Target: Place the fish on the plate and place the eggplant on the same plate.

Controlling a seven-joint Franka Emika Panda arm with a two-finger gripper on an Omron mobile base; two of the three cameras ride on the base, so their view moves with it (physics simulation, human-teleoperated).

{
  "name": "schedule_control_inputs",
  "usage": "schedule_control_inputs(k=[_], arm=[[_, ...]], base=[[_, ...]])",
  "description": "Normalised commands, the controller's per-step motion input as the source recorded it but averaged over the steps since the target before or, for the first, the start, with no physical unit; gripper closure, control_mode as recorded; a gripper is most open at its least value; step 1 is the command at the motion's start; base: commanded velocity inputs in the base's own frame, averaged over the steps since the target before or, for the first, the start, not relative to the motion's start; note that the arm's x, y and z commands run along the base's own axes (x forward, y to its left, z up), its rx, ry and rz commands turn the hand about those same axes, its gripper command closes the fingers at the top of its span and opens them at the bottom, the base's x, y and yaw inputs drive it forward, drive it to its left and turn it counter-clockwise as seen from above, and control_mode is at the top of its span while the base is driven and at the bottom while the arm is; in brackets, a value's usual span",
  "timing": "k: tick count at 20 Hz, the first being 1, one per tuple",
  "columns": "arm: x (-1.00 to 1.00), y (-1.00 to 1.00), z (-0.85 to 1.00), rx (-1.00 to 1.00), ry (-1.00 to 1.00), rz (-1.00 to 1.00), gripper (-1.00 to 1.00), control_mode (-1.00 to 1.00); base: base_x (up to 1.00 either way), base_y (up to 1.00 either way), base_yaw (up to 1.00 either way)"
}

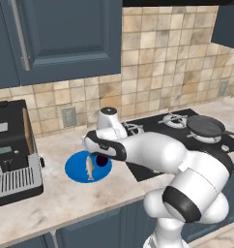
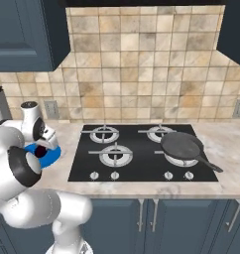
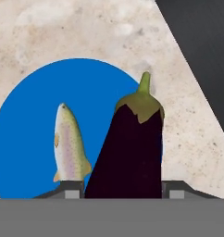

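Observation:
The bright blue plate (image 3: 30, 120) lies on the marble counter left of the stove, also seen as the plate (image 1: 74, 168) and the plate (image 2: 51, 158). On it rests the silvery fish (image 3: 68, 144), the fish (image 1: 90, 168) lying lengthwise near the middle. My gripper (image 3: 123, 190) is shut on the dark purple eggplant (image 3: 132, 148), whose green stem points away from the hand. The eggplant (image 1: 102, 161) hangs under the hand over the plate's right part, beside the fish and apart from it. The eggplant (image 2: 40, 151) is partly hidden by my arm.
A black gas stove (image 2: 142, 151) lies right of the plate, with a dark frying pan (image 2: 181, 145) on its right burner. A grey and black appliance (image 1: 12, 155) stands on the counter left of the plate. The counter's front edge (image 1: 80, 213) is close.

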Motion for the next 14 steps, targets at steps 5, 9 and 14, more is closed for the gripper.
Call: schedule_control_inputs(k=[5,9,14], arm=[[0.00,0.25,-0.13,0.00,0.00,0.00,1.00,-1.00],[0.02,0.14,-0.20,0.00,-0.01,0.00,1.00,-1.00],[0.00,0.01,-0.15,0.00,0.00,0.00,1.00,-1.00]], base=[[0.00,0.00,0.00],[0.00,0.00,0.00],[0.00,0.00,0.00]])
